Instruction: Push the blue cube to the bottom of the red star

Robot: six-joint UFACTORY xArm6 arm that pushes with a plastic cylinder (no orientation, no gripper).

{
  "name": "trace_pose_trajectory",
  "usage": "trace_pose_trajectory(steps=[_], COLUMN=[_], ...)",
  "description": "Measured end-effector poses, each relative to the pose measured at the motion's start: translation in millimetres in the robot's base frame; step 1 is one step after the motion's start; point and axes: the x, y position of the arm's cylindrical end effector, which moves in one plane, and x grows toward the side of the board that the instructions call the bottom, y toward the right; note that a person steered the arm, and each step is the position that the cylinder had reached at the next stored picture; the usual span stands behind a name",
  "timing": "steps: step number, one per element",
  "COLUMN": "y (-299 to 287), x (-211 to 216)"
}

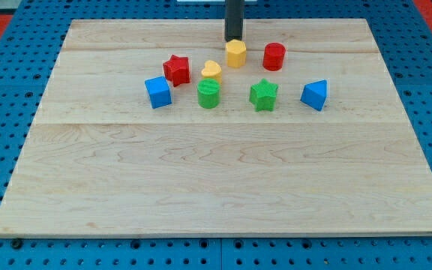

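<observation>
The blue cube (157, 91) sits on the wooden board, just to the lower left of the red star (176, 69), nearly touching it. My tip (233, 38) is at the view's top, right behind the yellow hexagonal block (235, 53), well to the right of the red star and the blue cube.
A yellow heart (211, 70) lies right of the red star, with a green cylinder (208, 94) below it. A red cylinder (274, 56), a green star (263, 94) and a blue triangular block (315, 94) lie further right. The board (216, 180) rests on a blue pegboard.
</observation>
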Motion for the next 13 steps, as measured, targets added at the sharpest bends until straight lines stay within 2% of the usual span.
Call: trace_pose_trajectory(steps=[1, 2, 3, 4, 5, 6, 7, 9, 11, 12, 13], y=[-4.8, 72.2, 96.0, 70.1, 70.0, 180.3, 221.5, 175.1, 91.2, 108.2, 87.5], x=[-0.2, -47.1, -21.7, 13.7, 32.3, 55.3, 118.7, 148.2, 111.5, 124.8, 148.3])
